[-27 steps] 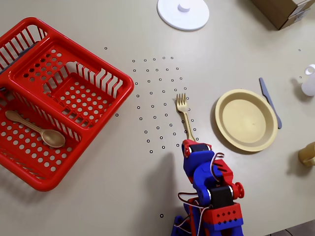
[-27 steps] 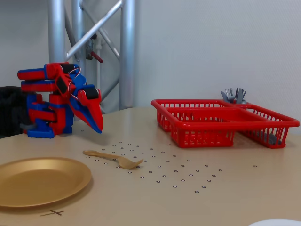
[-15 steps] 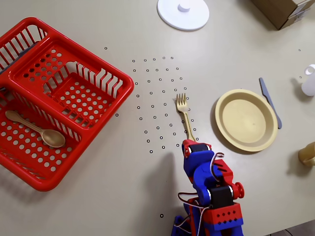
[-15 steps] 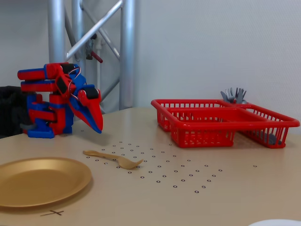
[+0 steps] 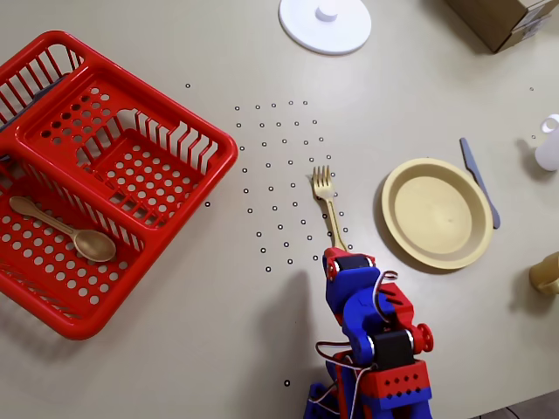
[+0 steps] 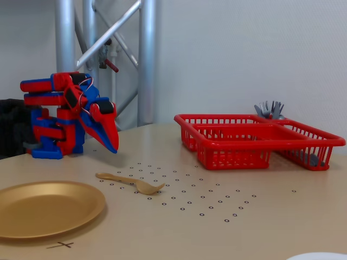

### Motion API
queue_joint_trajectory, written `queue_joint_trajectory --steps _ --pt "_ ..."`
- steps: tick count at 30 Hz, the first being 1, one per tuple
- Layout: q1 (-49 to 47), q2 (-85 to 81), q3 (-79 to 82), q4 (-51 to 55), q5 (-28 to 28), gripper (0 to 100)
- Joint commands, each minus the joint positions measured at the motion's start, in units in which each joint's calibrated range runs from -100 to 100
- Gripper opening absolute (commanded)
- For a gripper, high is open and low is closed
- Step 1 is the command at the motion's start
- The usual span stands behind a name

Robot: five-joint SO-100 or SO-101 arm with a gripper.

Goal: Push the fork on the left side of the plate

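Beige dotted tabletop [image 5: 218,314] holds fork [image 5: 327,199], plate [image 5: 437,212]; gripper [image 6: 112,145] pressed together.

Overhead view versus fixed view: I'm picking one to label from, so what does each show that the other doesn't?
Only the overhead view shows the tan spoon in the red basket, the white lid, the grey-blue knife beside the plate and a cardboard box. Only the fixed view shows grey forks standing behind the basket and the metal frame. Both show the fork, plate, basket and hand.
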Motion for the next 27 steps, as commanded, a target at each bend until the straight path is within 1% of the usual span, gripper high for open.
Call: queue_joint_trajectory --steps 1,15,24,27 --pt "-0.85 -0.43 0.99 -0.29 0.39 0" --pt "-0.85 -0.43 0.99 -0.29 0.88 1" --pt "-0.41 -0.43 0.99 -0.29 -0.54 0" --pt "-1.06 -0.43 0.99 -0.29 0.39 0"
